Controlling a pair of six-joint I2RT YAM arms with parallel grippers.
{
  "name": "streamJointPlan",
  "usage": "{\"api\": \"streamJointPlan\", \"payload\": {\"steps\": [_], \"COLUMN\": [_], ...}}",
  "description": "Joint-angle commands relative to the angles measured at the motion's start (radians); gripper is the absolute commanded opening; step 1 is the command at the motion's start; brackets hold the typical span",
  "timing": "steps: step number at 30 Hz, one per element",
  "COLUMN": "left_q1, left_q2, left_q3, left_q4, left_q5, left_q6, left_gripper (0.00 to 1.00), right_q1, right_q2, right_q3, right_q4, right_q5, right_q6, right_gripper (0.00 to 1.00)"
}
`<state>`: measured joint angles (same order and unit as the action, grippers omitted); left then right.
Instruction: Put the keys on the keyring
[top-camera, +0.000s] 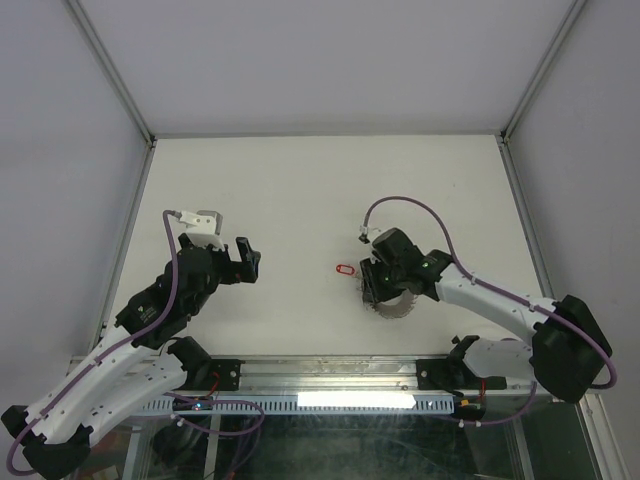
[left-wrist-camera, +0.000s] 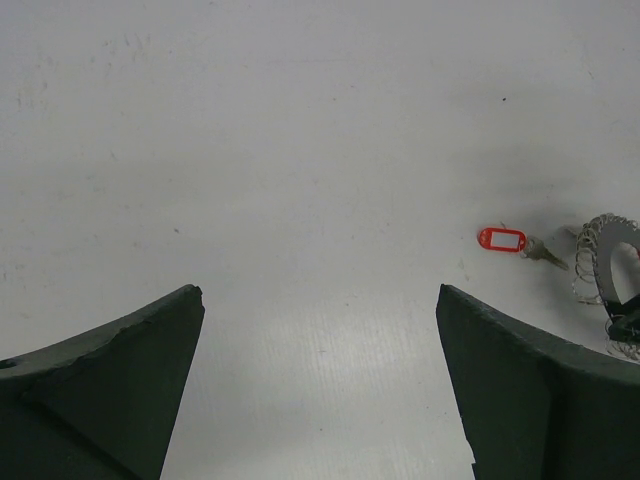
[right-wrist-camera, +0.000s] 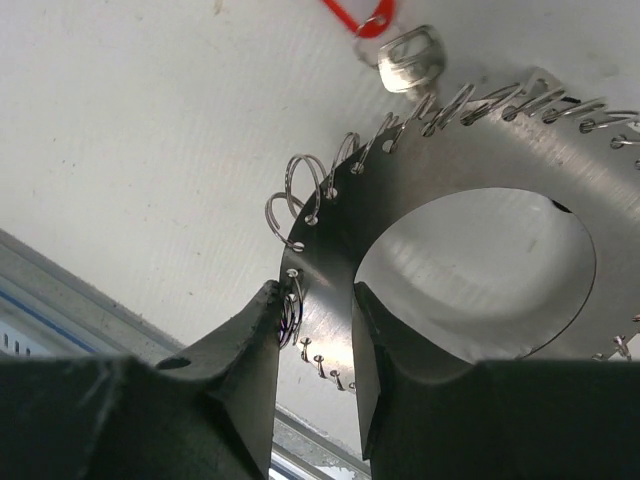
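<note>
The keys, a small silver key (right-wrist-camera: 412, 58) on a red oval tag (right-wrist-camera: 360, 18), lie flat on the white table (top-camera: 300, 190); they also show in the top view (top-camera: 346, 269) and the left wrist view (left-wrist-camera: 501, 239). The keyring (right-wrist-camera: 400, 200) is a flat silver ring plate with many small wire loops along its rim, also seen in the top view (top-camera: 395, 303) and the left wrist view (left-wrist-camera: 600, 255). My right gripper (right-wrist-camera: 315, 295) is shut on its band, its far rim close to the key. My left gripper (left-wrist-camera: 320, 290) is open and empty, well left of the keys (top-camera: 245, 260).
A metal rail (top-camera: 330, 375) runs along the table's near edge, just in front of the right gripper. Frame posts (top-camera: 115, 75) and white walls close in the table's back and sides.
</note>
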<state>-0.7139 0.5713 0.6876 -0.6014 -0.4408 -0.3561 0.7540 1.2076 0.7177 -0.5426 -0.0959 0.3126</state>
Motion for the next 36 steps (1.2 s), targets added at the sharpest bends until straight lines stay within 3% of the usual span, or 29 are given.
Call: {"api": "streamJointPlan", "payload": {"steps": [1,14,22,31,36], "left_q1": [-0.004,-0.003,-0.003,-0.003,-0.004], "left_q2": [0.001,0.001,-0.004,0.003,0.003], "left_q3": [0.018,0.020,0.018,0.018,0.018], "left_q4": [0.041,0.040,0.040,0.041,0.040], "left_q5": [0.016,0.019,0.019,0.024,0.025], "left_q6": [0.002,0.005,0.006,0.008,0.008], "left_gripper": [0.99,0.99,0.99,0.99,0.99], "right_q1": [0.071,0.314,0.335,0.341,0.341], "right_q2": [0.019,0.158,0.257,0.274,0.249], "right_q3": [0.031,0.145,0.212,0.214,0.198], "right_q4": [0.040,-0.072,-0.177,-0.184,-0.148], "right_q5": [-0.055,0.137,0.256,0.237,0.228], "right_q6": [-0.036,-0.031,-0.011,0.003,0.017], "right_gripper": [0.22,0.21,0.24,0.32,0.28]}}
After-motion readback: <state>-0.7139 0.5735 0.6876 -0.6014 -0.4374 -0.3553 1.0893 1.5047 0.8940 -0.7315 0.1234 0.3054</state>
